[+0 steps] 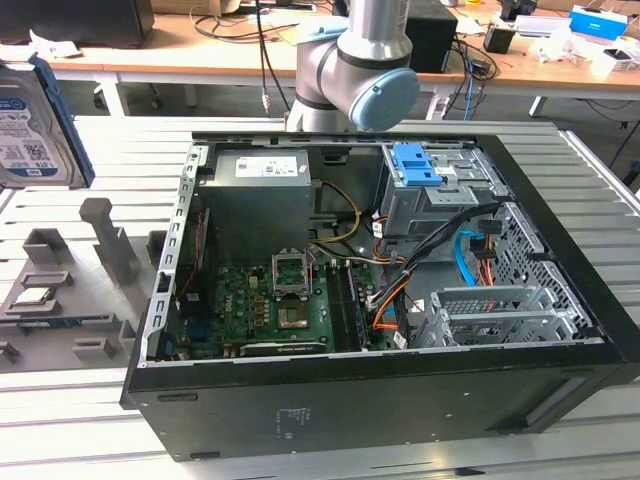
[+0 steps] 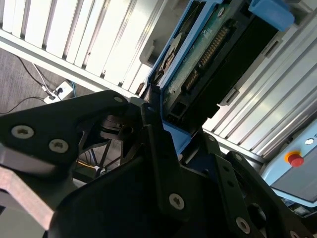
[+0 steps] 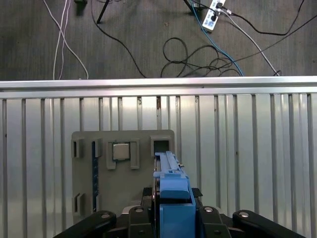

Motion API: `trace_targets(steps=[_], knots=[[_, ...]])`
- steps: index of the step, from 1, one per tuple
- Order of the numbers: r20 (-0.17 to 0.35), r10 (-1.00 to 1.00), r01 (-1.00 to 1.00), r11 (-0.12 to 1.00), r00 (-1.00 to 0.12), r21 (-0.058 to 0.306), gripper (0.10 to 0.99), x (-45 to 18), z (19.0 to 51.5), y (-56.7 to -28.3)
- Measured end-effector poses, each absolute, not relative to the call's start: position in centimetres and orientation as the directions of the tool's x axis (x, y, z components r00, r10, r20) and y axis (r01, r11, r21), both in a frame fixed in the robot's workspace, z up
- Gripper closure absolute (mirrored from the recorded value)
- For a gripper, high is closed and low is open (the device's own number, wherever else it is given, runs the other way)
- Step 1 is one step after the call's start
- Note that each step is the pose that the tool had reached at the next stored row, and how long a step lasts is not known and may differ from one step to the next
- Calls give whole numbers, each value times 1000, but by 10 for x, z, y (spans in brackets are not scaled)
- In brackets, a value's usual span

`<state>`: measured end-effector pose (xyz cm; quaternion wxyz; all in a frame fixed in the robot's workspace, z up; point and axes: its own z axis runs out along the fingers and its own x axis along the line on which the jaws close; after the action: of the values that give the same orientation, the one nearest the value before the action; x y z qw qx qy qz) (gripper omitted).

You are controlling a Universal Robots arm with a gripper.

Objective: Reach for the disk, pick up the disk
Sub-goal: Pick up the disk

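The disk hangs upright above the table at the exterior view's left, label facing the camera, blue rail along its edge. The first wrist view looks along the edge of the disk, whose blue rail sits between the black fingers of my gripper. The second wrist view has the green circuit-board side of the disk running away from the gripper. One black finger presses against its near end. The gripper is shut on the disk.
A grey holder plate with a square chip and an open slot lies below the disk; its upright post stands nearby. The open computer case occupies the table's middle. Cables lie on the floor.
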<state>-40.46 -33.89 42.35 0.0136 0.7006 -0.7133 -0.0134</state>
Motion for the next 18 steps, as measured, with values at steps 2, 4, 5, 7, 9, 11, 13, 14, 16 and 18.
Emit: trace_targets(steps=[2, 4, 5, 7, 9, 11, 13, 14, 16, 18], knots=[[1, -1000, -999, 18, -18, 38, 718, -404, 426, -339], [1, -1000, -999, 18, -18, 38, 718, -404, 429, -339], [1, -1000, -999, 18, -18, 38, 718, -404, 430, -339], [1, -1000, -999, 18, -18, 38, 718, -404, 433, -339], [1, -1000, -999, 18, -18, 38, 718, -404, 435, -339], [1, -1000, -999, 18, -18, 38, 718, -403, 442, -339], [1, -1000, -999, 18, -18, 38, 718, -403, 446, -339], [1, -1000, -999, 18, -18, 38, 718, -403, 448, -339], [1, -1000, -999, 18, -18, 38, 718, -403, 452, -339], [1, -1000, -999, 18, -18, 38, 718, -403, 455, -339]])
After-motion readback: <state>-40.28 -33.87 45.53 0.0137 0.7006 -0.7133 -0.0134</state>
